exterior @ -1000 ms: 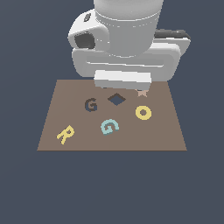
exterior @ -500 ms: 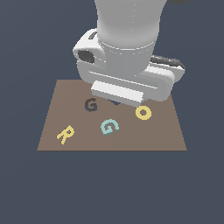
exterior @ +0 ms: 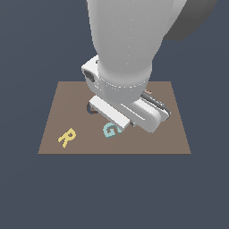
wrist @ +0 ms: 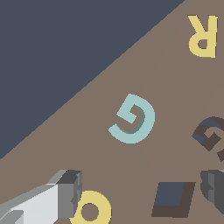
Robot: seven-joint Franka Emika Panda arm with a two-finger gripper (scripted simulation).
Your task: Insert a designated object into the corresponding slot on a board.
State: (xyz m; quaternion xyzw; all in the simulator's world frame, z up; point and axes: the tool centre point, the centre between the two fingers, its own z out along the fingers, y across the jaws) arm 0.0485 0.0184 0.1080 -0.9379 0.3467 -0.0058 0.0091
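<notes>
The light teal letter G [wrist: 132, 119] lies flat on the brown board [wrist: 175, 83], apart from the dark G-shaped slot [wrist: 211, 135]. My gripper [wrist: 140, 189] is open, one grey finger [wrist: 65, 194] and the other finger [wrist: 213, 186] set wide apart with nothing held; the teal G lies ahead of them, untouched. In the exterior view my arm [exterior: 125, 67] hangs over the middle of the board [exterior: 67, 98]. There the teal G [exterior: 109, 130] peeks out from under the hand, and only a sliver of the slot [exterior: 90, 109] shows.
A yellow R [exterior: 66, 137] [wrist: 202, 36] lies near a board corner. A yellow O ring [wrist: 91, 211] sits beside one finger, and a dark diamond-shaped hole [wrist: 173, 199] lies between the fingers. Dark floor [wrist: 52, 52] surrounds the board.
The arm has moved forward over the board's middle. It now hides the diamond hole, the yellow O and most of the slot in the exterior view. The letters have not moved.
</notes>
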